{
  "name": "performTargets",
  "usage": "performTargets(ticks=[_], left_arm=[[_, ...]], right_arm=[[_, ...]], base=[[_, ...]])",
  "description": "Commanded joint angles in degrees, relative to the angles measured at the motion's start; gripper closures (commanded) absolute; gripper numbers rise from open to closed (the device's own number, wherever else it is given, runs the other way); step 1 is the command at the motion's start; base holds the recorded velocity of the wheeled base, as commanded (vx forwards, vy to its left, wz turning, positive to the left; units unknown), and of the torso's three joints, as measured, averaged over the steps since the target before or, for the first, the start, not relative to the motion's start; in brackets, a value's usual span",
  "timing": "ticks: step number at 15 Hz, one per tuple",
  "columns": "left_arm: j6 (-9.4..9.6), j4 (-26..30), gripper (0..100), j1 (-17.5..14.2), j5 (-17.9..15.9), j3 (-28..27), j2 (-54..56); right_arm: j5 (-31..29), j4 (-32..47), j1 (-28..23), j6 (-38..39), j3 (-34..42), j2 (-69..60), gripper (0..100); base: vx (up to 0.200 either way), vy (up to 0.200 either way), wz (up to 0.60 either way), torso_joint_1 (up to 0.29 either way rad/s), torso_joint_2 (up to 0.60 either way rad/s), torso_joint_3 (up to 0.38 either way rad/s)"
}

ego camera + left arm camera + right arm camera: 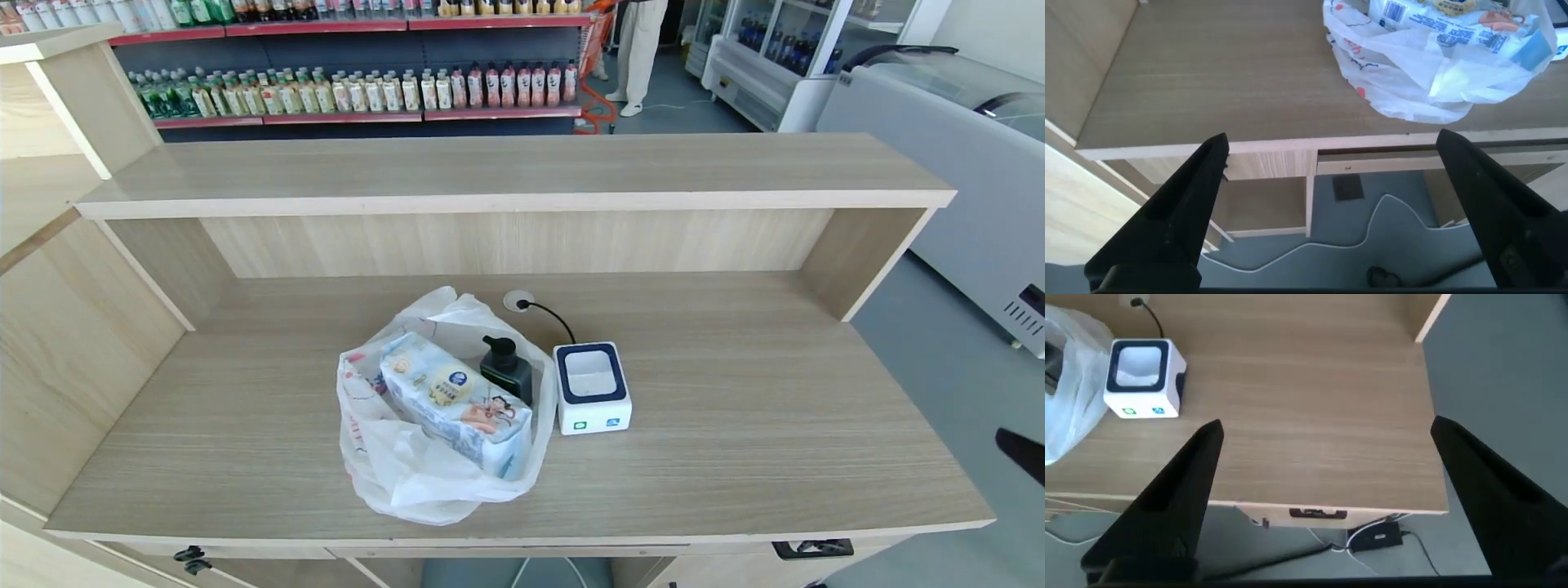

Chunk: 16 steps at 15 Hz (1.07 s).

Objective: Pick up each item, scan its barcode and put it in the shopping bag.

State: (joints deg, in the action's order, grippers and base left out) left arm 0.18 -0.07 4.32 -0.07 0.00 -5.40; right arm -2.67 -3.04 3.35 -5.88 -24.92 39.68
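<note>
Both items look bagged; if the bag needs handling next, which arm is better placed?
Left, likely. The left gripper faces the bag just past the counter edge; the right gripper faces the scanner instead.

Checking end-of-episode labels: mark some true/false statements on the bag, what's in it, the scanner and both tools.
1. The tissue pack lies inside the shopping bag. True.
2. The scanner sits on the robot's left of the bag. False: it stands on the right, close beside the bag.
3. The left tool grips the pump bottle. False: that tool is open and empty, and the bottle stands in the bag.
4. The right tool is open. True.
5. A cable runs from the scanner to a port in the counter. True.
</note>
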Motion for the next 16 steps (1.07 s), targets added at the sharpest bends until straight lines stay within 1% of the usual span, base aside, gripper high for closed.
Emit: performTargets(ticks=[1,2,4,7,11,16], left_arm=[[-0.01,-0.01,0,-0.01,-0.01,0.00,-0.05],[-0.01,-0.01,0,-0.01,-0.01,0.00,-0.05],[-0.01,-0.01,0,-0.01,-0.01,0.00,-0.05],[-0.01,-0.01,0,-0.01,-0.01,0.00,-0.05],[-0.01,-0.01,0,-0.01,-0.01,0.00,-0.05],[-0.01,-0.01,0,-0.01,-0.01,0.00,-0.05]], right_arm=[[-0.23,-1.97,-4.49,5.44,24.92,-27.20,0],[2.23,-0.57,-4.23,6.75,24.92,-30.36,0],[8.38,0.05,-4.23,6.58,24.83,-36.87,0],[8.29,-0.39,-3.44,6.75,24.92,-39.68,0],[5.57,-1.27,-3.44,6.93,24.92,-39.68,0],[5.13,-3.20,-3.44,6.58,24.92,-39.59,0]], base=[[0.000,0.000,0.00,0.000,0.00,0.000],[0.000,0.000,0.00,0.000,0.00,0.000],[0.000,0.000,0.00,0.000,0.00,0.000],[0.000,0.000,0.00,0.000,0.00,0.000],[0.000,0.000,0.00,0.000,0.00,0.000],[0.000,0.000,0.00,0.000,0.00,0.000]])
